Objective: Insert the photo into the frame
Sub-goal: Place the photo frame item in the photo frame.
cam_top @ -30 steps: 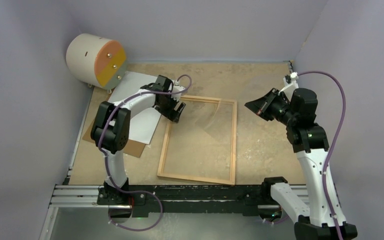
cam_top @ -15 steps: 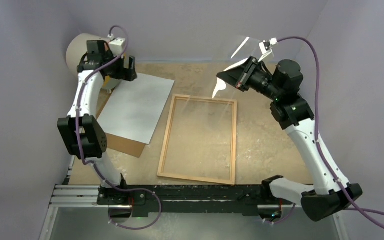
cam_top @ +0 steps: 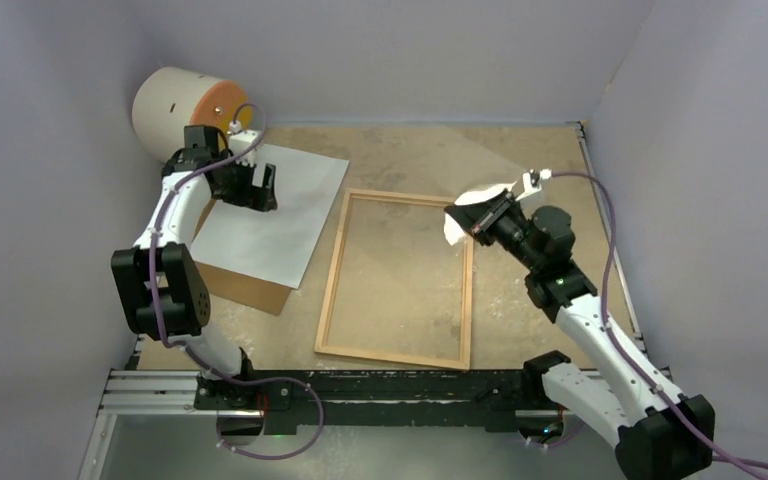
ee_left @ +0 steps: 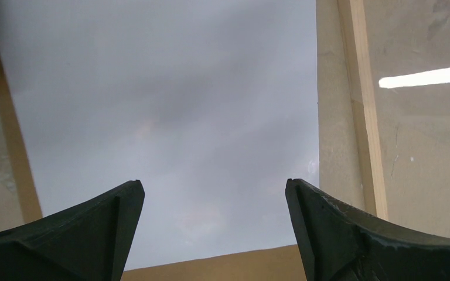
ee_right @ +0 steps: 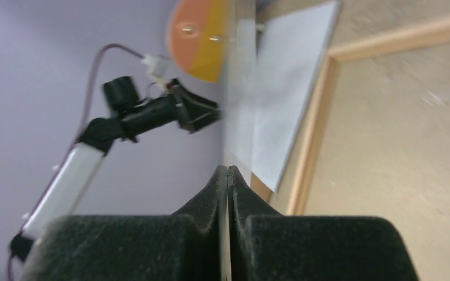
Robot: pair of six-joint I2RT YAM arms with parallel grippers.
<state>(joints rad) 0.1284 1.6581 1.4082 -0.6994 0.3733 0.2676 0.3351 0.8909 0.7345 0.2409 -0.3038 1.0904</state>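
Left pincer (ee_left: 212, 186) hangs wide open and empty, right above the photo (cam_top: 270, 225). The photo lies white back up on the brown board (cam_top: 245, 290) at the left of the desk (cam_top: 540, 170), just beside the frame (cam_top: 331, 290) and not yet in it. The frame lies flat mid-desk with nothing in its opening.

On the other side, the right pincer (ee_right: 228, 170) is clamped tight. From its wrist view it looks closed on a thin clear sheet (ee_right: 230, 117) seen edge-on, held up over the frame's far right corner.

So the step after the clear sheet looks like the pickup of the photo, and that will be tricky. A flat glossy print offers nothing to bite from above. The best bet is to come down at an edge, not the middle. The far right corner seems to run past the board, so one finger could slip under there while the other presses on top. Pinch only the border, and gently, or the print will crease.

Then lift low and level and carry it the short way right. Square its corners to the wooden rails before letting go. It is already face down, which should suit the drop-in.
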